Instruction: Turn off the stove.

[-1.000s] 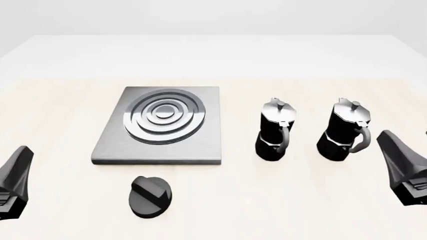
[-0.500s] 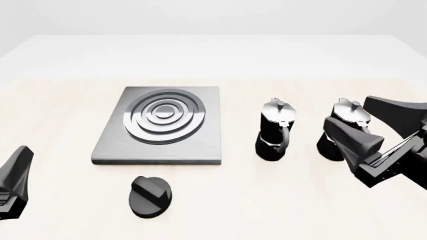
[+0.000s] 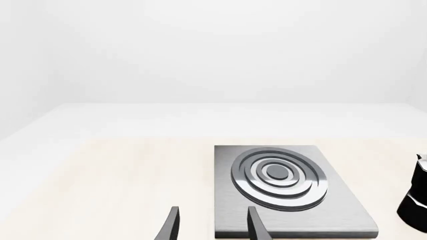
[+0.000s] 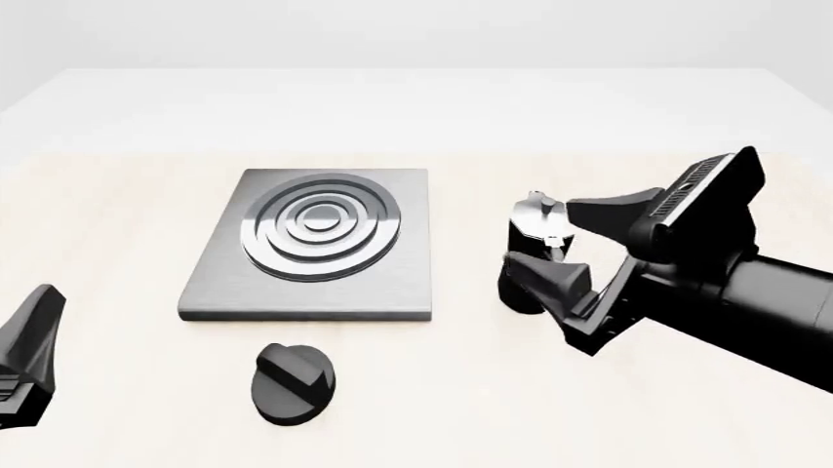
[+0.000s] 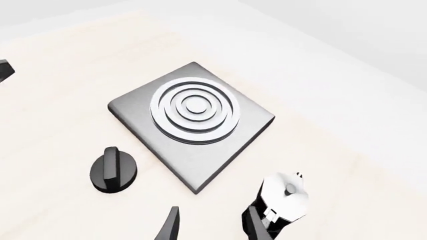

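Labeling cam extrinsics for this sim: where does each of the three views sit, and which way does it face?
Front view: fixed above the arms' side, facing forward and down at stove plate, knob, moka pot; shows left tool and right tool, open.
Left wrist view: behind the left tool, low, facing the plate.
Right wrist view: behind the right tool, high, facing down.
Shared: both wrist views show plate and pot.

Your right gripper (image 4: 568,246) was matte black, with wedge-shaped fingers, a ridged bar and a thick cylindrical forearm.
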You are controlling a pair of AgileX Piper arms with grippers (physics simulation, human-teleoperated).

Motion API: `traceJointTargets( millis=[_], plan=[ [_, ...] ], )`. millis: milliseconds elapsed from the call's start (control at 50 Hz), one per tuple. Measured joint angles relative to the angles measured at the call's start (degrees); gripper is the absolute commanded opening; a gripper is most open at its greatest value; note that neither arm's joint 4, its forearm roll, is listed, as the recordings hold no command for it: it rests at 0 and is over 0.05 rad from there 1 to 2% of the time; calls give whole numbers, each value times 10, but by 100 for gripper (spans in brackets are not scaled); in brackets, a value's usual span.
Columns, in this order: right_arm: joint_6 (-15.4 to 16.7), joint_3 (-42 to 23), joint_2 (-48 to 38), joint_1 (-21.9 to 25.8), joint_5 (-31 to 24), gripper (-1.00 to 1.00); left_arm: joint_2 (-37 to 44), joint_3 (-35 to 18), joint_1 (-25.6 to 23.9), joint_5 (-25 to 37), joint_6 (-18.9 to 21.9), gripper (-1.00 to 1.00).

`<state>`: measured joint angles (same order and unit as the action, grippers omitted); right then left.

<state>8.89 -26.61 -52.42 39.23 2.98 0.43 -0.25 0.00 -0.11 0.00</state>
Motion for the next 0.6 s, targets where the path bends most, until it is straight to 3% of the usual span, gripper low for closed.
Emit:
traceJointTargets(
  millis=[280, 600],
  plan=[
    [1, -57, -140, 85, 32, 100, 0, 0, 0, 0, 0, 100],
    [-15, -96, -241, 150, 65, 100, 0, 0, 0, 0, 0, 100]
  ],
)
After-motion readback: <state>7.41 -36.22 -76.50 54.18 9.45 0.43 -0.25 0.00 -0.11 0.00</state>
